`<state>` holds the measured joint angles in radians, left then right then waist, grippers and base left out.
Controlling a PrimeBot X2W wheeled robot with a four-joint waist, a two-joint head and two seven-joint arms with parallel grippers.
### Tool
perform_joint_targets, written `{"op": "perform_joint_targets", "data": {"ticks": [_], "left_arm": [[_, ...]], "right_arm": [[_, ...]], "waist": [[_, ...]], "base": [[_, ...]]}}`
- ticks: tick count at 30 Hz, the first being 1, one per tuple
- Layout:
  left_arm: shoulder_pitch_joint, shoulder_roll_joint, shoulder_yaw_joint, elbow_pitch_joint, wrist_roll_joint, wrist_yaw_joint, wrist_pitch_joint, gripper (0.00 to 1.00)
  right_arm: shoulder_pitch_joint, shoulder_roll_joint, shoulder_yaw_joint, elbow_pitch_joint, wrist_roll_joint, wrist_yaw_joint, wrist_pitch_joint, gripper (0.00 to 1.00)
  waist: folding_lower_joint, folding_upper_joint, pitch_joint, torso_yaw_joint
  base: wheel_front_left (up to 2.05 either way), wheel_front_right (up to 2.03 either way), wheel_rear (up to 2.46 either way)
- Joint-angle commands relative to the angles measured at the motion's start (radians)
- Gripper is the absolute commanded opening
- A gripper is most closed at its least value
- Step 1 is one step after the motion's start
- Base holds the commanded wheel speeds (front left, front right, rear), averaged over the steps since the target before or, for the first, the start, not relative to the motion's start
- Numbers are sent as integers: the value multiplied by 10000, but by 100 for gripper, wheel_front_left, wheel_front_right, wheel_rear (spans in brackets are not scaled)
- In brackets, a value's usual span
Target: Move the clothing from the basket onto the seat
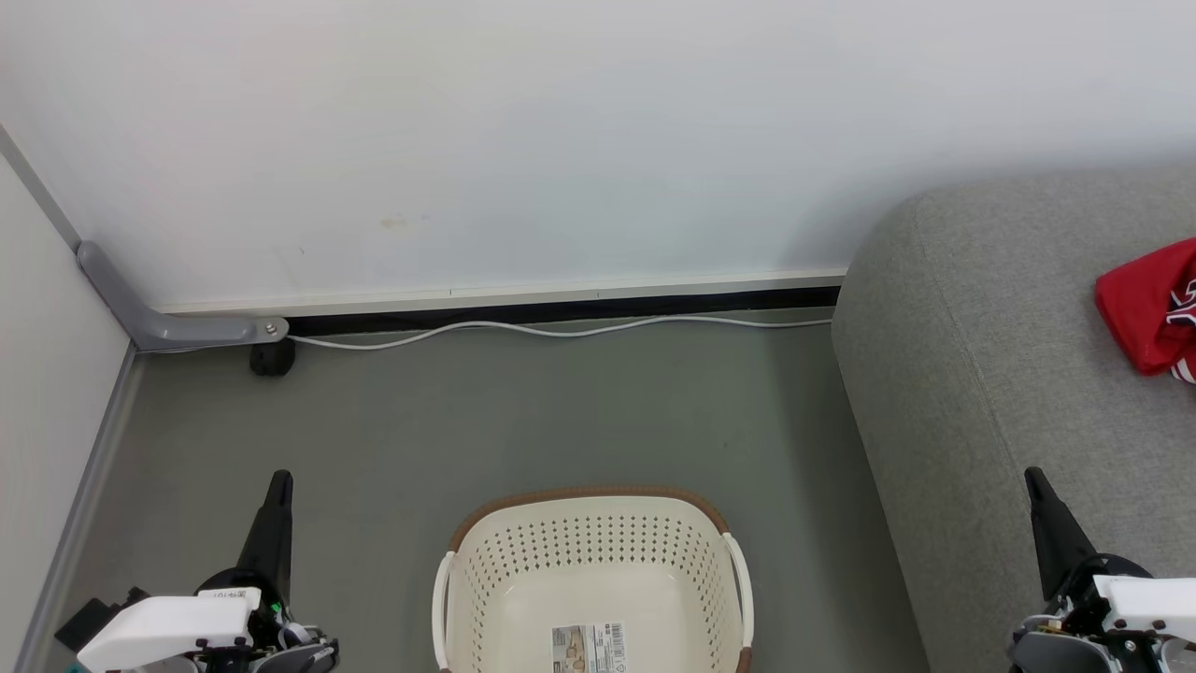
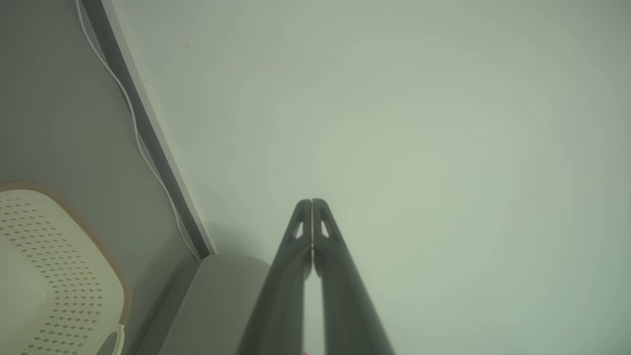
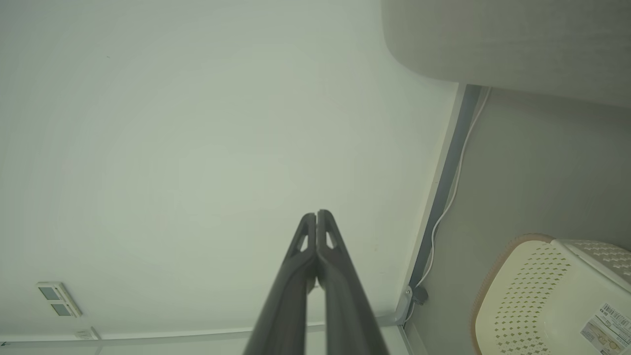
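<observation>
You're in a sparse, home-like room — grey sofa (image 1: 981, 393) on the right, laundry basket (image 1: 589, 542) on the near floor (image 1: 467, 421), a white cable (image 1: 561, 331) trailing along the far wall (image 1: 561, 140).

The clothing (image 1: 1149, 313) lies on the seat (image 1: 981, 374), right of the basket (image 1: 593, 570).

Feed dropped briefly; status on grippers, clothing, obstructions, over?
Left gripper, right gripper shut, empty. Red fabric clothing on light grey upholstered sofa; cream perforated plastic basket bare where visible. Nothing in the way.
</observation>
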<state>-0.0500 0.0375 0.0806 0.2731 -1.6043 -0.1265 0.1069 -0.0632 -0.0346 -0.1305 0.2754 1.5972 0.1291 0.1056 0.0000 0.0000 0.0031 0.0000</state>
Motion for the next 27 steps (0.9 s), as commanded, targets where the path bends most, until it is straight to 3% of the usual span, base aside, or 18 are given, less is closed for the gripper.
{"op": "perform_joint_targets", "data": {"ticks": [1, 27], "left_arm": [[-581, 127, 333, -280, -42, -42, 64, 0], [-580, 127, 332, -280, -43, -42, 64, 0]], "right_arm": [[-447, -156, 167, -307, 114, 16, 77, 0], [-447, -156, 168, -307, 115, 16, 76, 0]], "waist": [[0, 0, 0, 0], [0, 0, 0, 0]], "base": [[0, 0, 0], [0, 0, 0]]}}
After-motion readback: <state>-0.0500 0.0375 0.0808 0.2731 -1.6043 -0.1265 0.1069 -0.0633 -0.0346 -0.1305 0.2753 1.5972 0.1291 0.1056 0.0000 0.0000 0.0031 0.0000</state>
